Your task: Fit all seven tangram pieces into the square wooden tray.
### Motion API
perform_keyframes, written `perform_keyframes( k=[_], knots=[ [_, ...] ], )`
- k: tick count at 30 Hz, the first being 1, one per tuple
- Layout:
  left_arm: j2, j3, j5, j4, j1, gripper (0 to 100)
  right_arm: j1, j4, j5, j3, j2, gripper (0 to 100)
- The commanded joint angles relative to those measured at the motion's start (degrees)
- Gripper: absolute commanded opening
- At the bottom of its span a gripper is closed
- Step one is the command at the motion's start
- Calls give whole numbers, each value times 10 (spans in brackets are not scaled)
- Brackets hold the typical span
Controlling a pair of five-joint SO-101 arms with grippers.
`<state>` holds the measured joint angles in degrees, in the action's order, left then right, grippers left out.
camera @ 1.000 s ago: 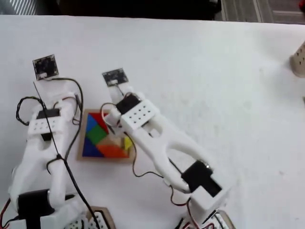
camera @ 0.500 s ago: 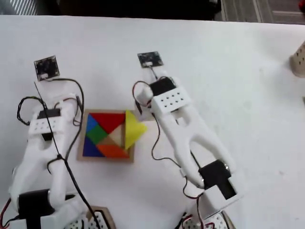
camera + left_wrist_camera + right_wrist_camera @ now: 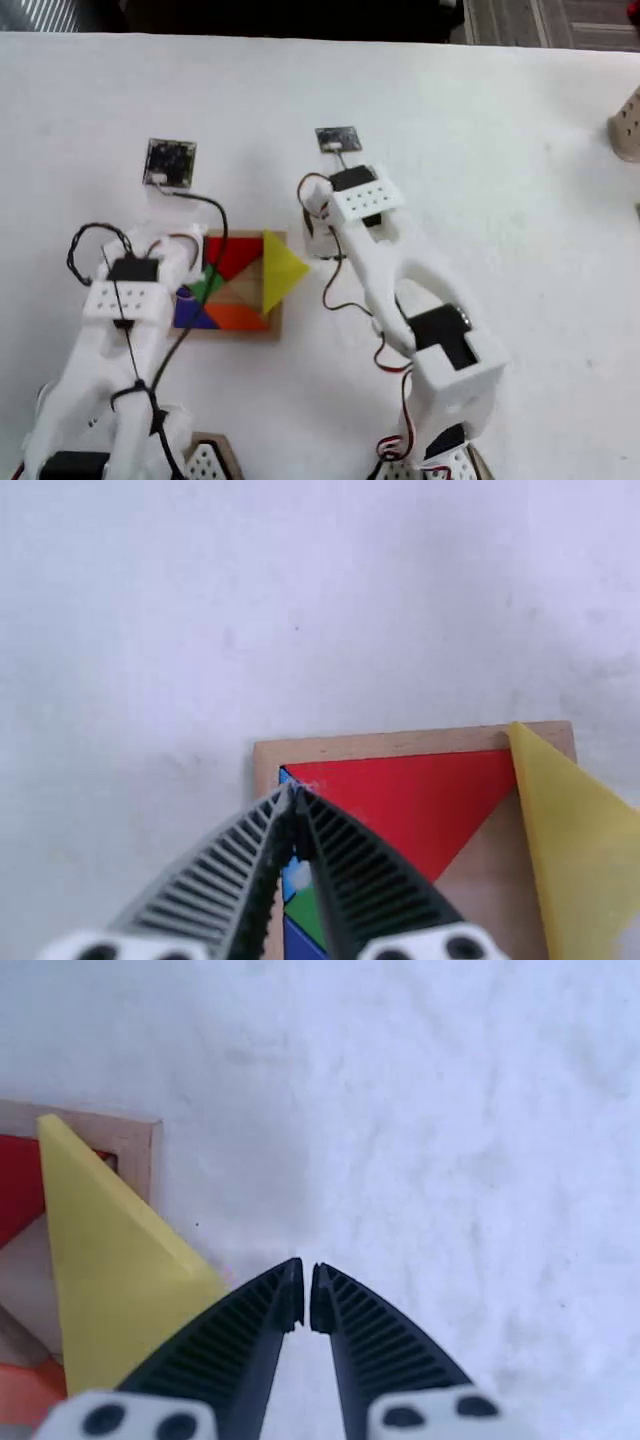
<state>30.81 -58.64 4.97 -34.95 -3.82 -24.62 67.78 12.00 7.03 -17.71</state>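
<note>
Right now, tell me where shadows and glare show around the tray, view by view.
High view: even, soft light; a faint shadow on the table beneath the right arm, next to the yellow triangle. Right wrist view: a soft grey shadow on the table beside the triangle and the corner of the tray. Left wrist view: no glare on the red piece.

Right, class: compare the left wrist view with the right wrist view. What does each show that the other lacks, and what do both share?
Left wrist, not right: the shut left gripper over a corner of the square wooden tray, and a green tangram piece. Right wrist, not left: the shut right gripper over the bare white table, and an orange tangram piece. Both: the tray, the large red triangle, and the yellow triangle lying across the tray's rim.
</note>
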Motion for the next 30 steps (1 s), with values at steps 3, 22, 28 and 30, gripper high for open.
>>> perform_keyframes(
  k=[3, 22, 28, 30],
  knots=[
    [29, 4, 3, 11, 6, 24, -22, -58, -10, -6, -21, 18],
    [29, 6, -33, 34, -36, 24, -111, 58, -11, -2, 0, 18],
    [29, 4, -36, 50, -31, 24, -126, 62, -36, 22, 57, 18],
    [29, 3, -36, 49, -20, 24, -112, 62, -41, 28, 84, 18]
  ],
)
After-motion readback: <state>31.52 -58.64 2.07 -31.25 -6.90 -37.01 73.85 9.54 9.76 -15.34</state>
